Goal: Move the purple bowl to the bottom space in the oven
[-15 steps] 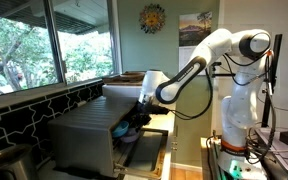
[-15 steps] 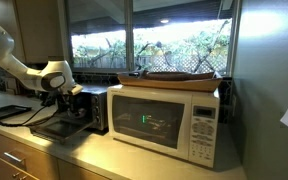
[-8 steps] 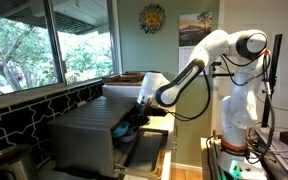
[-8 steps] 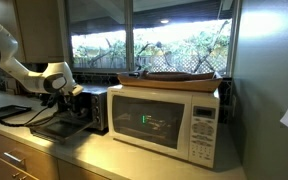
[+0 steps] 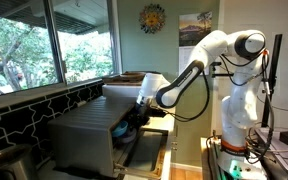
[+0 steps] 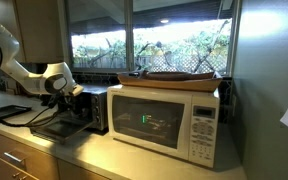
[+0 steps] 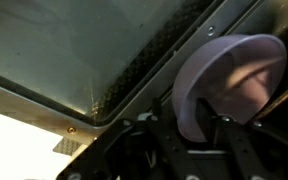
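Tool fingers appear partly open at the lower rim of the purple bowl, which stands tilted on edge between them in the wrist view. The exact spot is dark and hard to read. In the second exterior view the bowl is hidden behind the tool at the mouth of the oven. I cannot tell which shelf level it is at.

The bowl looks small, thin-walled and stiff, probably light plastic, so weight should be no trouble. Its smooth rim could slip or pivot in a narrow pinch. A hold across the rim wall, with one finger inside and one outside, seems the sensible grip. It should be set down flat rather than dropped.

Around it, the wrist view shows a metal and glass panel of the oven with a perforated strip. The oven sits with its door folded down on the surface, just left of a cream-white microwave carrying a flat tray. Behind are wide windows onto greenery. A dark tiled backsplash runs along the near left, and a sun ornament hangs on the far wall.
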